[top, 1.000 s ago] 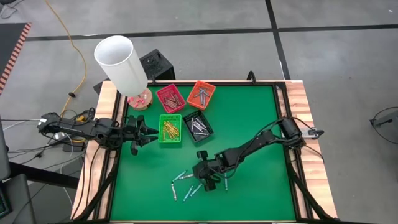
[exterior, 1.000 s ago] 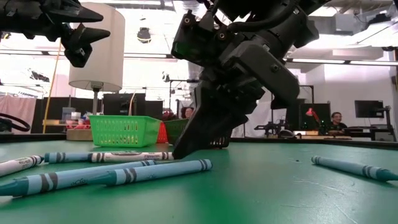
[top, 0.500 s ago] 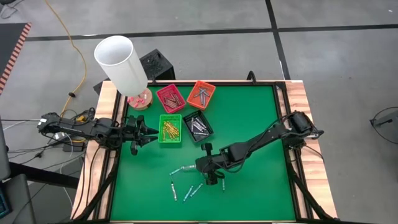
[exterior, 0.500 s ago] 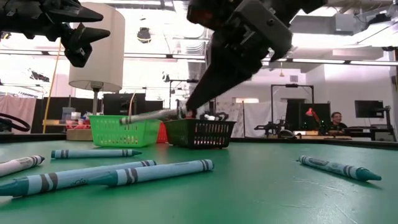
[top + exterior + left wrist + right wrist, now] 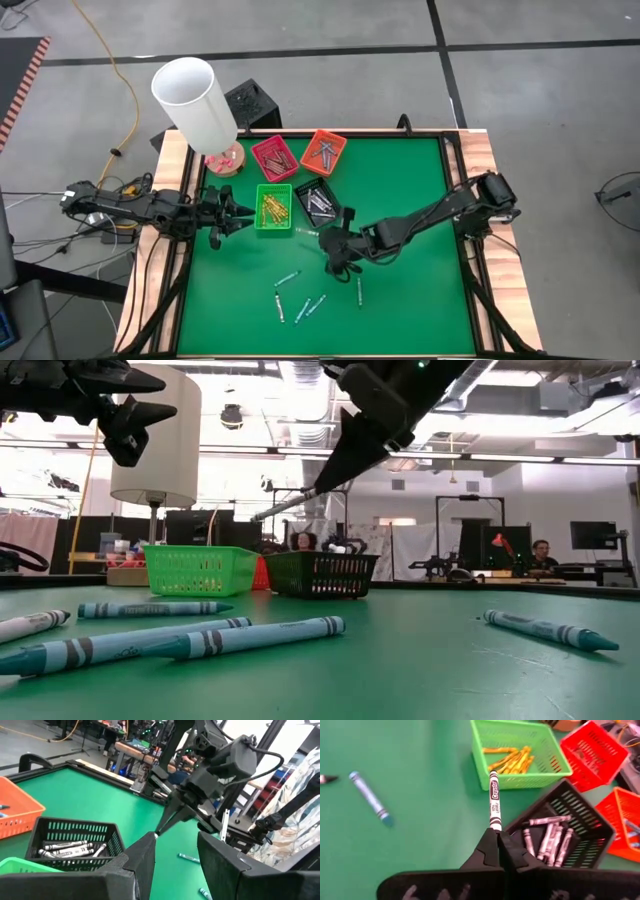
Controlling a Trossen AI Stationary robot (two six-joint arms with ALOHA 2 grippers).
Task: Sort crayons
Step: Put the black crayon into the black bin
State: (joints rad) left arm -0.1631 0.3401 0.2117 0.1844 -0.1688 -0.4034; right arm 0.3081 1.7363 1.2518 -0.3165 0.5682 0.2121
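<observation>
Loose crayons [image 5: 300,301]: thin paper-wrapped light blue sticks, about five, scattered flat on the green felt table top [image 5: 410,190] from 5 to 7 o'clock of centre, near edge. Low view shows them lying on their sides, dark bands at each end. Not yet sorted.

Right gripper [image 5: 499,833]: just near of the black tray, about table centre. Claw clenched on one grey-white crayon [image 5: 493,806], held by its tip, tail pointing out toward the trays, clear of the felt.

Black mesh plastic tray [image 5: 318,203]: at 11 o'clock of the right gripper. Holds a small pile of grey-white crayons, lying roughly parallel.

Green mesh plastic tray [image 5: 273,208]: at 9 o'clock of the black tray, just beside it. Yellow-orange crayons inside.

Left gripper [image 5: 232,213]: waits at 9 o'clock of the green tray, above the felt. Fingers apart, grasping nothing.

Red mesh tray [image 5: 274,158], orange mesh tray [image 5: 323,152]: far row, 12 o'clock. Red-brown sticks in the red one; the orange one's few sticks hard to tell.

Progress, judged: well over half sorted. Left: drop the held grey-white one, likely in black, then the blue ones.
</observation>
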